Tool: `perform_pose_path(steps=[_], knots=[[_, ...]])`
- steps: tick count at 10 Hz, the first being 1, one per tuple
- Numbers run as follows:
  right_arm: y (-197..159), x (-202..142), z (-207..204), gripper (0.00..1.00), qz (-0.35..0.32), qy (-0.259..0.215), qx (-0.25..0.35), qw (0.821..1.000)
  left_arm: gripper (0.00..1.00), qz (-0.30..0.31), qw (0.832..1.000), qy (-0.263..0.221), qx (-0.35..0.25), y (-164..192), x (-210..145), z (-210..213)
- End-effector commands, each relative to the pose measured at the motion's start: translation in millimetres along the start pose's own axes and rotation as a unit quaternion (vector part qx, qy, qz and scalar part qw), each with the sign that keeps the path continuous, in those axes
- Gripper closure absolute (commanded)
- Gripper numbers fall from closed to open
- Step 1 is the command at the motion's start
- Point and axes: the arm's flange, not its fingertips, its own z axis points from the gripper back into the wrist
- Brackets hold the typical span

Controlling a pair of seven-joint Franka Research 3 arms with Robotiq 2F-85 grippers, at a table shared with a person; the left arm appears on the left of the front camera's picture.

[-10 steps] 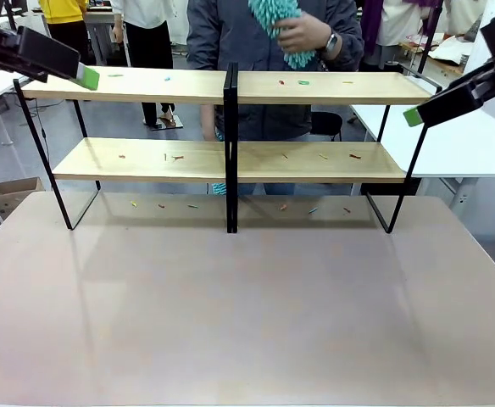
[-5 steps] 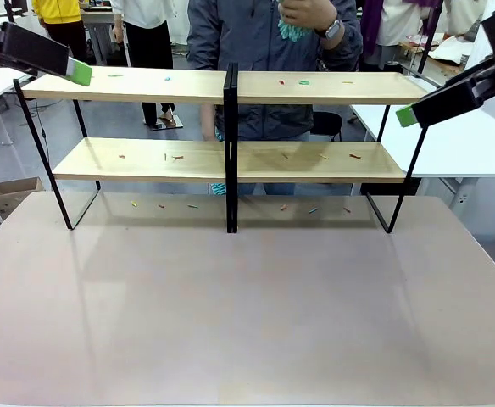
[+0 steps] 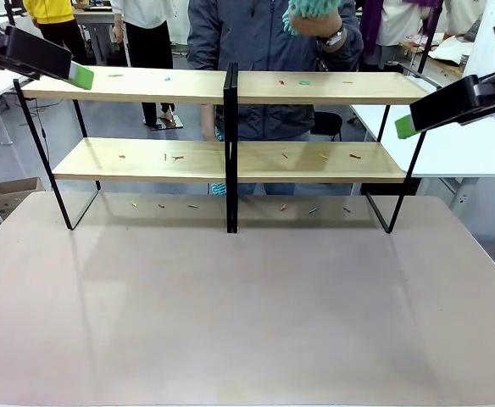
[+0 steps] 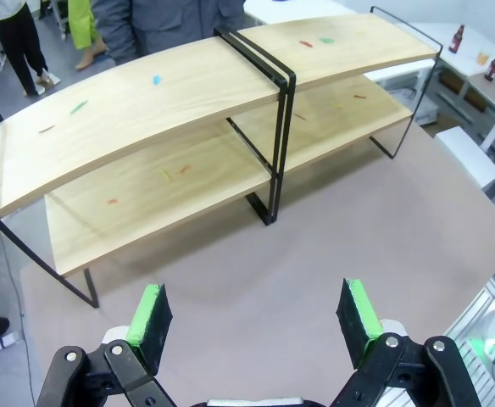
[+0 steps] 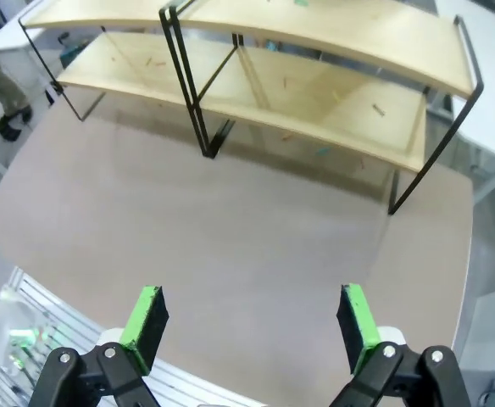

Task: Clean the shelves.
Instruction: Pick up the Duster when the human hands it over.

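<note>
Looking across the table (image 3: 247, 322), we see a wide, matte, pinkish-beige top, bare over its near half. The shelves (image 3: 146, 85) stand along its far half, their feet on the tabletop. We count four light wooden boards, two in each of two thin black frames standing side by side.

Small coloured scraps (image 3: 303, 82) lie scattered about. We count six on the top boards, about six on the lower boards, and about six on the tabletop under the racks.

Behind the shelves stands a person (image 3: 247, 34) in a grey jacket with a watch (image 3: 334, 38) on the wrist, holding a fluffy teal cloth (image 3: 311, 10) up near the chest. Around us is a busy workroom with a grey floor, where one cardboard box (image 3: 14, 193) sits at the left and a white table (image 3: 459, 148) stands at the right. Other people stand farther back.

Dark bottles (image 4: 458, 38) stand on a far table in the left wrist view, and their labels are too small for us to read.

We count two grippers, each with two green pads. The left gripper (image 4: 256, 309) hangs high above the racks' left end, jaws spread wide and grasping nothing. The right gripper (image 5: 252, 314) hangs by the right end, likewise released and empty.
</note>
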Motion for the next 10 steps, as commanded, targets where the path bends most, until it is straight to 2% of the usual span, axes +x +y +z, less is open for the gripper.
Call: perform_pose_path(steps=[1,6,10], knots=[[5.0,-3.1,9.9,0.00,-0.056,0.008,0.026,0.998,0.00,0.000,1.000,-0.005,-0.004,2.6,-24.4,-4.1],[8.6,9.5,21.2,0.00,-0.049,-0.093,0.023,0.994,0.00,0.000,1.000,-0.013,-0.013,7.0,-24.1,-7.4],[8.9,10.7,17.6,0.00,-0.041,-0.095,0.027,0.994,0.00,0.016,1.000,0.004,0.005,8.4,-22.7,-10.5]])
